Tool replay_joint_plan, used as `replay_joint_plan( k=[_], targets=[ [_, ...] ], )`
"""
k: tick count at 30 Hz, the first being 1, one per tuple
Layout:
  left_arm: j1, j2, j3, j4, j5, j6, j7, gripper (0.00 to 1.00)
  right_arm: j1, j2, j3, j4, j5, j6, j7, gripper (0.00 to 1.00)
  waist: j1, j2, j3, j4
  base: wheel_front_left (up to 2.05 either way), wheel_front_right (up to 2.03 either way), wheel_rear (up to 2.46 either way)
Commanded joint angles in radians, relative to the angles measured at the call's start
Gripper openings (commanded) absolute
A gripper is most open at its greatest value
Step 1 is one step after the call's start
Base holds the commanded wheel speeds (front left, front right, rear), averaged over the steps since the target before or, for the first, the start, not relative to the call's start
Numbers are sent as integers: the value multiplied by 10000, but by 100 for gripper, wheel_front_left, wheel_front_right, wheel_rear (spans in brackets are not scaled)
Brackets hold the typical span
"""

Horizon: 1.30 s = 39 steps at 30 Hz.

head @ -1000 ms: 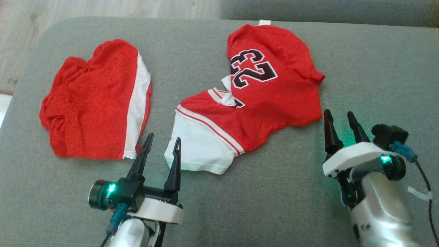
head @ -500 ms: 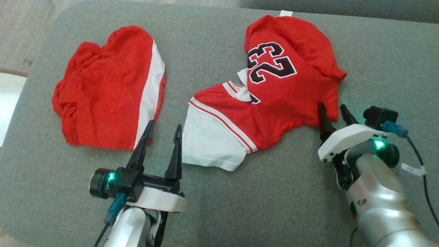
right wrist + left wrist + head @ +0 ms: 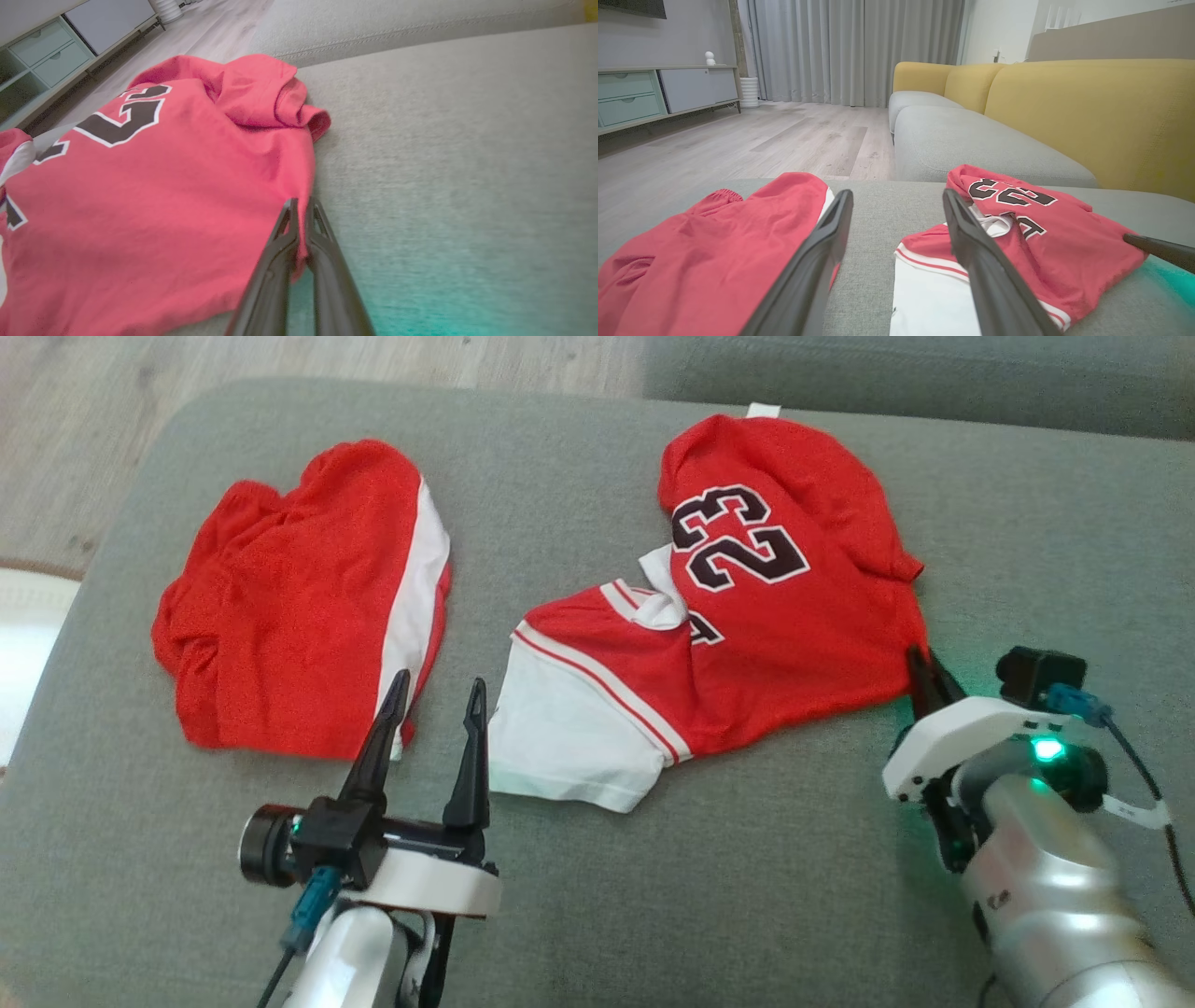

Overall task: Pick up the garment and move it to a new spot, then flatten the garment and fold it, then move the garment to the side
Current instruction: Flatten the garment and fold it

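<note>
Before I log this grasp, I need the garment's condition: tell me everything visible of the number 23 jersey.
The jersey is red, seemingly thin sports fabric, with a black, white-edged 23 and a white panel bordered by red and white stripes at its left end. It lies crumpled and partly folded over itself on the grey cushion, not flat. The right gripper is shut on its near right corner, pinching red cloth.

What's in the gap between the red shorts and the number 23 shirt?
Just bare grey cushion, seen in the head view; one finger of the open left gripper sits at its near end.
</note>
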<state>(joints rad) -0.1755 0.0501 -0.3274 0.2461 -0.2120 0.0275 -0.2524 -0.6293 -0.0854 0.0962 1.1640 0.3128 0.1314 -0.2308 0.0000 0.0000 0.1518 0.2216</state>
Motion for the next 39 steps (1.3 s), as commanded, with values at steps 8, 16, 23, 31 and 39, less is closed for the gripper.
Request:
replay_joint_plan(
  k=[8,16,23,31,39],
  targets=[
    [173,2,384,-302,-51,36,-93,100,164,-631,-618,-711,-999,-7,-300,0,0,0,-733,-692,0,0,0],
    [447,1,439,-345,-39,48,-93,100,943,-1242,-2569,-1989,-2395,-7,-307,0,0,0,-1076,-1242,0,0,0],
    [506,1,458,-345,6,-23,-93,100,1668,-688,-4832,-3791,-5032,-7,-95,0,0,0,-979,-1407,0,0,0],
    [295,1,268,-152,27,-121,-93,100,1763,298,-4200,-5001,-6985,-7,621,0,0,0,-577,-1207,0,0,0],
    [109,1,147,100,120,-204,-93,100,1440,347,-3519,-3838,-6952,-7,951,0,0,0,-455,-900,0,0,0]
  ],
)
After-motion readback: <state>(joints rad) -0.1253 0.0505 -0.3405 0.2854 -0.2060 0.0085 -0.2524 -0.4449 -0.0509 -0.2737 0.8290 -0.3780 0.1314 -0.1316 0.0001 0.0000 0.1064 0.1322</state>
